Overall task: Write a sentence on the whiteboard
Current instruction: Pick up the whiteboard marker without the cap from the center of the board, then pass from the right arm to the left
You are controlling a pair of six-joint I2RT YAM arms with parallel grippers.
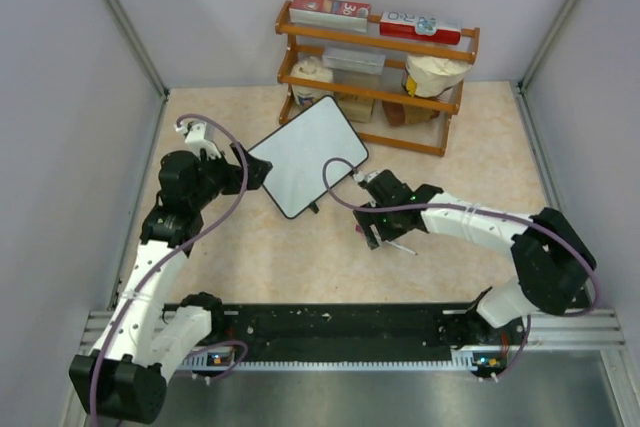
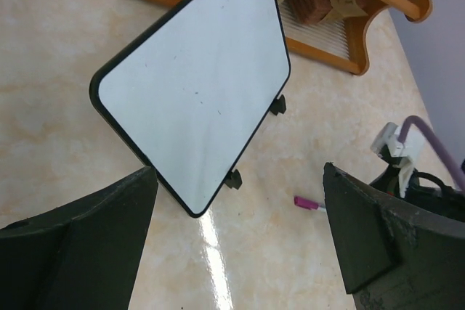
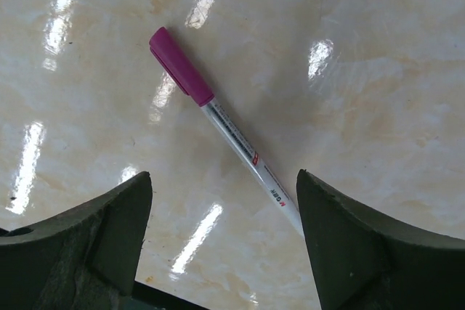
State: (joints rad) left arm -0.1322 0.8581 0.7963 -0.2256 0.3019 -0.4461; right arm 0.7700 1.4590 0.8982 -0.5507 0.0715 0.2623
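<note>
Holding the right pincer [image 3: 221, 205] wide open, gripping nothing, hovering over a pink-capped marker [image 3: 218, 117] lying flat on the beige worktop [image 3: 363, 49]. Holding the left pincer [image 2: 236, 194] wide open and empty too, facing the near corner of the whiteboard [image 2: 196, 78]. Showing that board plain white, seemingly tilted up on its black feet, standing just before a wooden rack [image 1: 375, 67].

I count one whiteboard [image 1: 308, 157] with two black feet [image 2: 277, 105] showing, one pink-capped marker [image 3: 218, 117], and one wooden rack [image 1: 380, 50] at the bench's far edge bearing two cartons [image 1: 330, 9] on top. My pincers are two: left pincer [image 1: 258, 170], right pincer [image 1: 374, 235].
</note>
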